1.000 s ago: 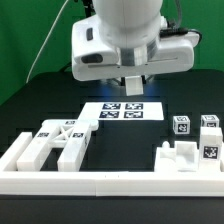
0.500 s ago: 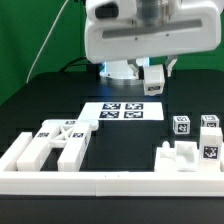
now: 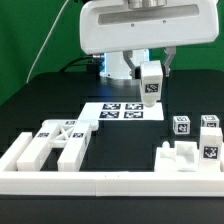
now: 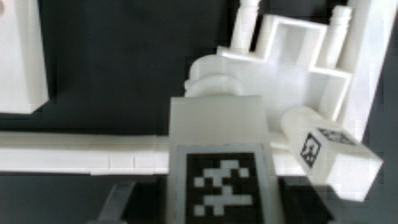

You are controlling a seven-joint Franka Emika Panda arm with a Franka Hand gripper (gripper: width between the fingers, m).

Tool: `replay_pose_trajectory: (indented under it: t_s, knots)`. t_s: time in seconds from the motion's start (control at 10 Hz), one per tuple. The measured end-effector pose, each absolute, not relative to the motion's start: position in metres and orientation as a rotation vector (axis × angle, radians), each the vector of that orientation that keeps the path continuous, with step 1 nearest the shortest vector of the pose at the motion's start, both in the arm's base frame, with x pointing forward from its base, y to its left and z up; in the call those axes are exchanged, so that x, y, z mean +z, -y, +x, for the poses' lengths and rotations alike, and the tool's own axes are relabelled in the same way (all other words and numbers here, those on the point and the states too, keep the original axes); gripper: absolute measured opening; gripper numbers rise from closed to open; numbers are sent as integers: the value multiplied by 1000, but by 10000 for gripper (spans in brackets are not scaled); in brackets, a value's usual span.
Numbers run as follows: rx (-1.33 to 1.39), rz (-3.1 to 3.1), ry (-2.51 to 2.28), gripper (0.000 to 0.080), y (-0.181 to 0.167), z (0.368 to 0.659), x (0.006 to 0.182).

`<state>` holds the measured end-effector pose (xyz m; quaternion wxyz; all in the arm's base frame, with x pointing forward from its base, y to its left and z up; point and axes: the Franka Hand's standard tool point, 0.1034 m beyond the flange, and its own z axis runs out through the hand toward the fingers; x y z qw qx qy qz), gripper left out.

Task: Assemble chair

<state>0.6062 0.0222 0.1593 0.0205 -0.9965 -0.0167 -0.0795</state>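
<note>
**A:** Where do we stand with the chair?

**B:** Early, I'd say. Starting from the exterior view's left, the cross-braced piece (image 3: 58, 141) lies on the table at about eight o'clock. It sits just behind the low border rail (image 3: 110, 183), and I can see nothing joined to it.

**A:** And the middle?

**B:** The marker board (image 3: 122, 110) lies flat at the centre. Just beyond it, toward one o'clock, I have the gripper (image 3: 151, 68) hanging above the table. Its fingers are clamped on a chair leg (image 3: 151, 86), which is upright with its tag facing the camera. The leg is off the table and touches no other part.

**A:** Does the wrist view agree?

**B:** Yes. It shows the tagged leg gripped between the fingers, with loose white parts on the dark table beneath.

**A:** The right side?

**B:** At four o'clock two tagged blocks (image 3: 180, 125) stand side by side, just behind a low blocky part (image 3: 180, 158). They do not touch one another.

**A:** So what's left?

**B:** Most of it, in my judgement. One leg is in hand, and another already stands fitted in the seat at the right. This leg needs seating, then the remaining parts need fetching and fitting one by one.
</note>
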Motion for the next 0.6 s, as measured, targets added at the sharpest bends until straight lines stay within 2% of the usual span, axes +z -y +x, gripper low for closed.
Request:
replay_pose_trajectory:
  t_s: [0.3,0.4,0.6]
  knots:
    - [-459,-3057,-27,285,-32,627,138]
    - [-607,-3044,-53,285,-35,636,138]
    - [-905,-3036,-18,285,-28,636,138]
